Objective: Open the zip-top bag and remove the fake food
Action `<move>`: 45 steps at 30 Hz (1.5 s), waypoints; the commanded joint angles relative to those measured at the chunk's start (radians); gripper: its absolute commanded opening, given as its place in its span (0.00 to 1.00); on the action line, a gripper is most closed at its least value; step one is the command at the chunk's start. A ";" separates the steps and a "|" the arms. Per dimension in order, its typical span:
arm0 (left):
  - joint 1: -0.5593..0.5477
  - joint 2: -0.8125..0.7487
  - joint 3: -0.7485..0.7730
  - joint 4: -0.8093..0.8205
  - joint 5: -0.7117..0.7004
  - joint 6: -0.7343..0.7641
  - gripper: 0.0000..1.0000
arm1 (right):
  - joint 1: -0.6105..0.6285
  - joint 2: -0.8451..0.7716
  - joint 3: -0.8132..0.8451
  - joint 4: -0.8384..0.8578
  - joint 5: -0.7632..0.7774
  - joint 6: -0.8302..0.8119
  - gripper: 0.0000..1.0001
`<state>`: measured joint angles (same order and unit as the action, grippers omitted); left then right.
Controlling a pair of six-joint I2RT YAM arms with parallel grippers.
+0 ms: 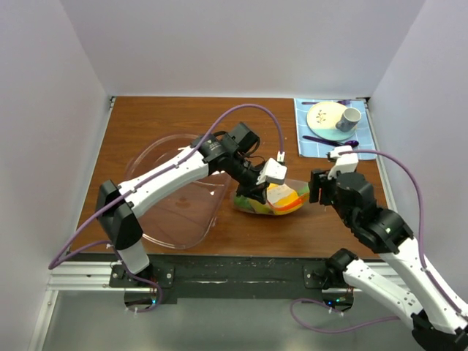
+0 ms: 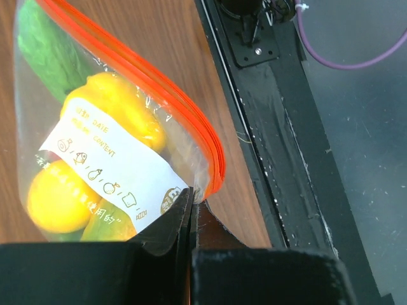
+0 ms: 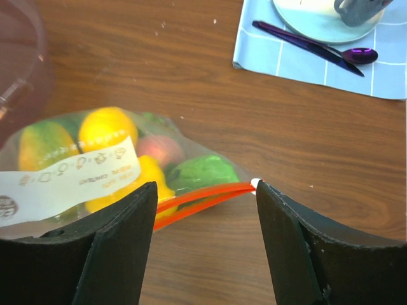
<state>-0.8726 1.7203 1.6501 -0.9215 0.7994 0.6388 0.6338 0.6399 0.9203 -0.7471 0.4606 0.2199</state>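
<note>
Left end effector (image 2: 191,216) clenched on the bag (image 2: 108,159) corner at frame bottom. Right end effector (image 3: 205,190) released, straddling the orange zip (image 3: 191,201); food (image 3: 108,128) inside.

Pinkish clear bowl (image 1: 172,219) at left; blue mat (image 1: 303,126) w/ plate (image 1: 322,117), mug (image 1: 351,119) (purple spoon (image 3: 359,55) alongside) far right.

Overhead, two wrist close-ups, common bag (image 1: 281,199)

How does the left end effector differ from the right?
The left end effector is shut on a corner of the zip-top bag; the right end effector is open, empty. The left is at the bag's left end, the right at its right. Both are near its zip strip.
</note>
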 commanded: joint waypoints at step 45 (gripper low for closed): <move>0.075 -0.103 -0.067 0.173 -0.052 -0.129 0.00 | 0.000 0.135 0.066 -0.046 -0.088 -0.053 0.69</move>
<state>-0.8051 1.6581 1.5837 -0.7918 0.7479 0.5320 0.6338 0.8391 0.9321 -0.8364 0.4240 0.1764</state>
